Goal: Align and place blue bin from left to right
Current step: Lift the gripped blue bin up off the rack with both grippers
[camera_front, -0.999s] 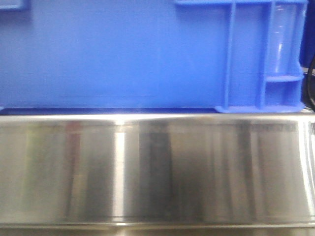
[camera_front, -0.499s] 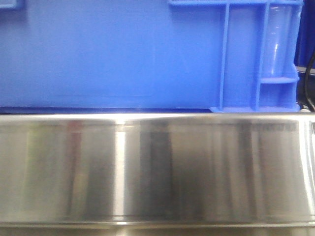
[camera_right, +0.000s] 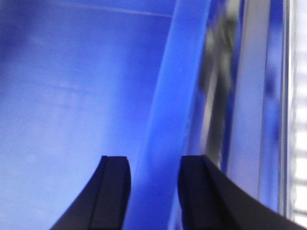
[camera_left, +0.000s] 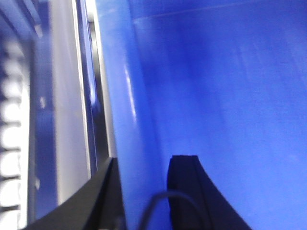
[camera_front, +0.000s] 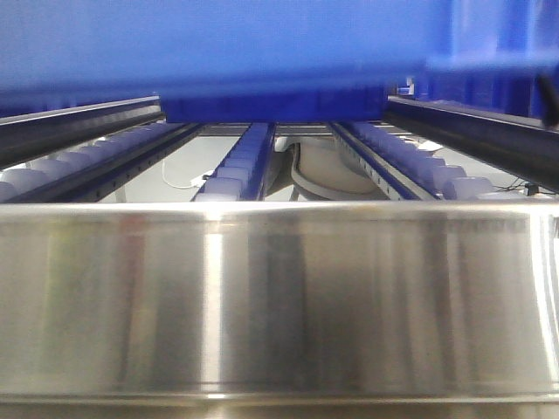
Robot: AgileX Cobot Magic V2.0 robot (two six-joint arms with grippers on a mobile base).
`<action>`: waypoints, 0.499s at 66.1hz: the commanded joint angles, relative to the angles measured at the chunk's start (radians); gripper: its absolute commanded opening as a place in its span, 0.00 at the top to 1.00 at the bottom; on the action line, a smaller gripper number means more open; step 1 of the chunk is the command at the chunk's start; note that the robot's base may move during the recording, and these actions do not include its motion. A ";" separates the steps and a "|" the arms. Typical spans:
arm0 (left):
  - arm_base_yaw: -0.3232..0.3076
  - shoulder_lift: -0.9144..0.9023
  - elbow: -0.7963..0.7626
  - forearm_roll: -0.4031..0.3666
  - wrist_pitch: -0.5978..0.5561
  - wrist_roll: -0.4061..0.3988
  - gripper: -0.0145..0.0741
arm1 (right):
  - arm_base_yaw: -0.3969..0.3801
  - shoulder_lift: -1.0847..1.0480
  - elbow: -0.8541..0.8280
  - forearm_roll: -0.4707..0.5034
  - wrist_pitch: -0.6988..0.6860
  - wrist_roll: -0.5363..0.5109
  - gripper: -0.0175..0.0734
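The blue bin hangs lifted across the top of the front view, blurred, with its underside above the roller tracks. In the left wrist view my left gripper is shut on the blue bin's left wall, one finger outside and one inside. The right wrist view shows my right gripper gripping the rim of the blue bin on its right side, the fingers straddling the wall.
A shiny steel panel fills the lower half of the front view. Behind it, blue roller tracks run away between dark side rails. More blue plastic stands at the far end. A metal rail runs beside the left wall.
The blue bin slid slightly left along the steel edge, then rose off the rollers. The tracks beneath it are now exposed.
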 commanded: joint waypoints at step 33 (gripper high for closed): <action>-0.014 -0.095 -0.017 -0.062 -0.157 -0.009 0.96 | -0.001 -0.044 -0.050 -0.075 -0.060 0.017 0.88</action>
